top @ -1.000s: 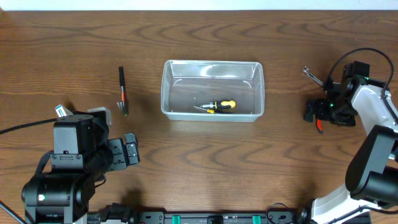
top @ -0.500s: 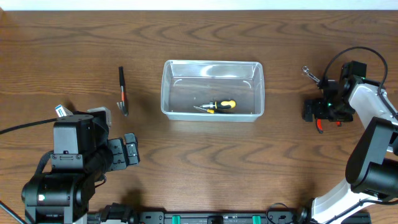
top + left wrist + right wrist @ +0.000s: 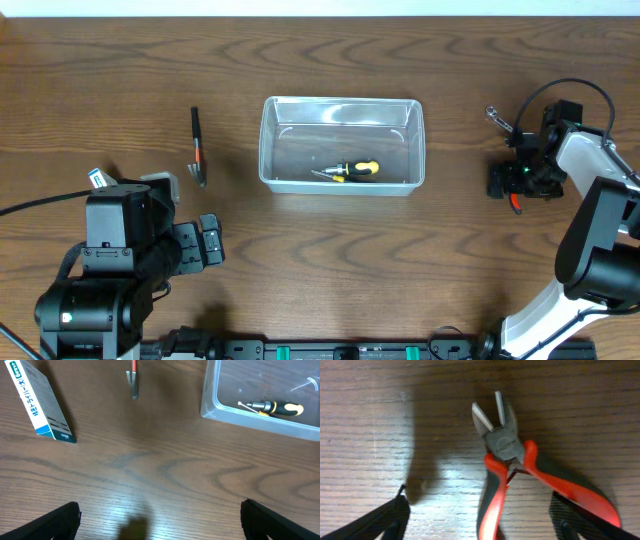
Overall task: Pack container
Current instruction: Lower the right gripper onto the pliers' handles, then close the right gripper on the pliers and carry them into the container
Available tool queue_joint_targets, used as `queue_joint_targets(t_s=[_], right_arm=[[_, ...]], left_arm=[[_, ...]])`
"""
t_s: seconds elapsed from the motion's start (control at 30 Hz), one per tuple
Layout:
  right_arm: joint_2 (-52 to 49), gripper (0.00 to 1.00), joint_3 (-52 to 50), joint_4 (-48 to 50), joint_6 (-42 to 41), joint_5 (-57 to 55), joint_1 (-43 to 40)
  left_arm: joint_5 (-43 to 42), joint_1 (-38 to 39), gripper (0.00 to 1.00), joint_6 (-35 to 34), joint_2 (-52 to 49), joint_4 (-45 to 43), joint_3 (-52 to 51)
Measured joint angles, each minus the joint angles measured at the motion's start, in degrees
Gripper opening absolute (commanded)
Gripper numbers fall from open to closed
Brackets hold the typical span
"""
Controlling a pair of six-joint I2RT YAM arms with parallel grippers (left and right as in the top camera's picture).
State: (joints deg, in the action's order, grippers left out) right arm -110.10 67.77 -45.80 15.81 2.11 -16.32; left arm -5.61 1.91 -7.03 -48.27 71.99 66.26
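Note:
The clear plastic container sits at the table's middle back with a yellow-and-black screwdriver inside; both also show in the left wrist view, the container and the screwdriver. My right gripper is open at the far right, low over red-handled cutting pliers that lie between its fingers. My left gripper is open and empty at the front left.
A black tool with a red band lies left of the container, also in the left wrist view. A blue-and-white box lies by the left arm. A small metal tool lies behind the right gripper.
The right arm has come down slightly over the pliers. The left arm and the container have not moved.

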Motion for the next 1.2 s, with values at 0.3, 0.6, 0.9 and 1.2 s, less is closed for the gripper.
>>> queue_joint_targets(t_s=[0.3, 0.6, 0.9, 1.2], right_arm=[[-0.15, 0.4, 0.09, 0.52, -0.33, -0.44, 0.02], [-0.22, 0.15, 0.09, 0.48, -1.7, -0.13, 0.04], [-0.22, 0.01, 0.15, 0.42, -2.49, 0.35, 0.04], [-1.05, 0.01, 5.9, -10.4, -5.09, 0.74, 3.93]], left_arm=[[0.0, 0.0, 0.98, 0.02, 0.0, 0.0, -0.02], [0.0, 0.0, 0.98, 0.0, 0.0, 0.0, 0.0], [0.0, 0.02, 0.98, 0.0, 0.0, 0.0, 0.0], [0.0, 0.02, 0.98, 0.0, 0.0, 0.02, 0.0]])
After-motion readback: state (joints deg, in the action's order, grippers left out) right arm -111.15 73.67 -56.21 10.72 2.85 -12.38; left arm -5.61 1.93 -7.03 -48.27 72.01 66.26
